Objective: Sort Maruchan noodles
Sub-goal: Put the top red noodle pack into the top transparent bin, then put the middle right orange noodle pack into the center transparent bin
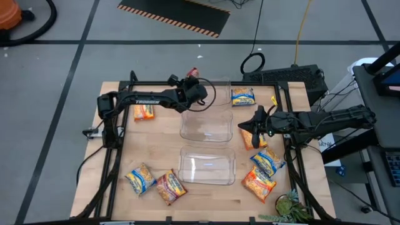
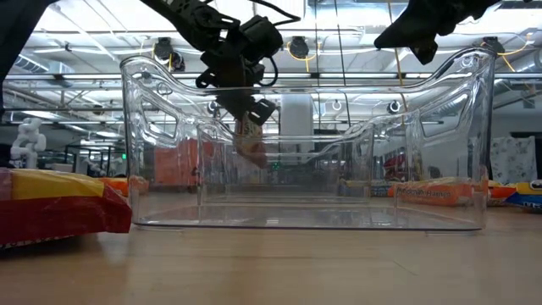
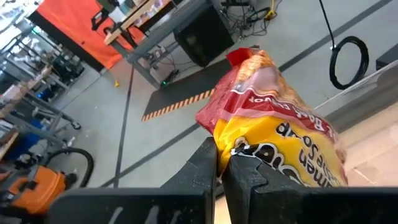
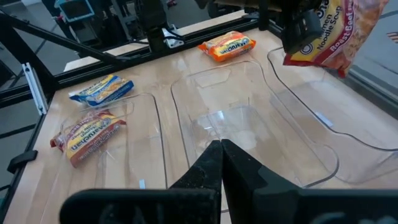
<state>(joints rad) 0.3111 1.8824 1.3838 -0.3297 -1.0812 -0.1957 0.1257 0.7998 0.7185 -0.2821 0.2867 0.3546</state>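
Left wrist view: my left gripper [image 3: 222,163] pinches a reddish packet [image 3: 280,118] by one edge above the far clear bin [image 1: 206,128]. I judge it light, crinkly, slippery and brittle inside, so an edge seam suits. My right gripper [image 1: 258,122] waits pressed together, empty.

Left arm: reaching from the left edge across the tabletop's far half, raised; left gripper [image 1: 197,87] with fingers [image 3: 208,163] pinched together on a packet's edge. Right arm: reaching in from the right side, mid-tabletop; right gripper [image 1: 250,125] with fingers [image 4: 214,162] fully closed, empty.
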